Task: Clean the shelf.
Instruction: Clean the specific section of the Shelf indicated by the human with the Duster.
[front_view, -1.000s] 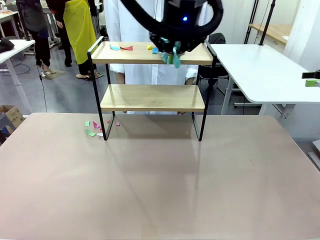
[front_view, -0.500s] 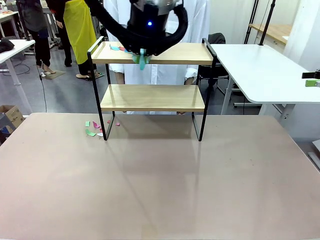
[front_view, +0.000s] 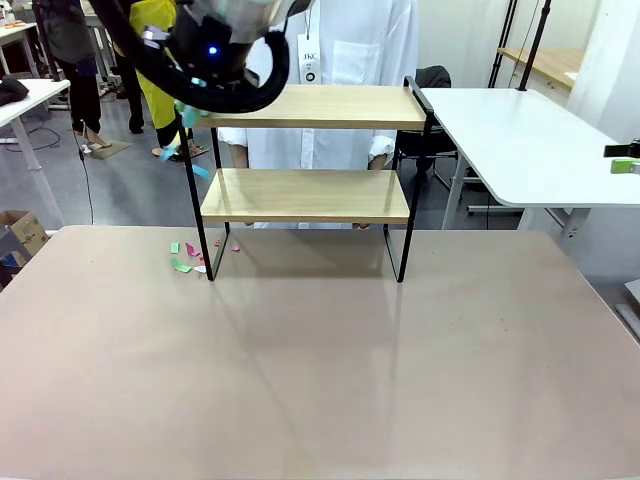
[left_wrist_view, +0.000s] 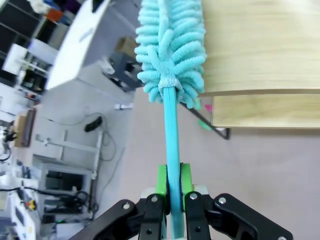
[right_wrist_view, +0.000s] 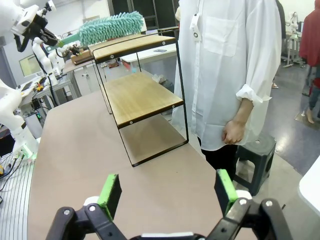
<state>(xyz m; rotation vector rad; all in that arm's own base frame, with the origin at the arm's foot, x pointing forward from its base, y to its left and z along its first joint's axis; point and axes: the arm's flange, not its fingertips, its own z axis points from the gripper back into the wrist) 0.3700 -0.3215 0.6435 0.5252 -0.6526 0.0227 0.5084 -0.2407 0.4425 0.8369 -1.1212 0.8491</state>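
Shelf right of left end effector

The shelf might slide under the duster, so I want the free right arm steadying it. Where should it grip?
Probably the raised side rail at the shelf's right end, approached from the robot's right. That bar is thin enough for open jaws; the boards look too wide, and the left gripper holds the duster at the left end.

A small white badge hangs at the chest of the person's white coat, at the far side of the worktop. It carries a short line of dark letters and a small mark beneath, too small to read for certain. No other print is legible.
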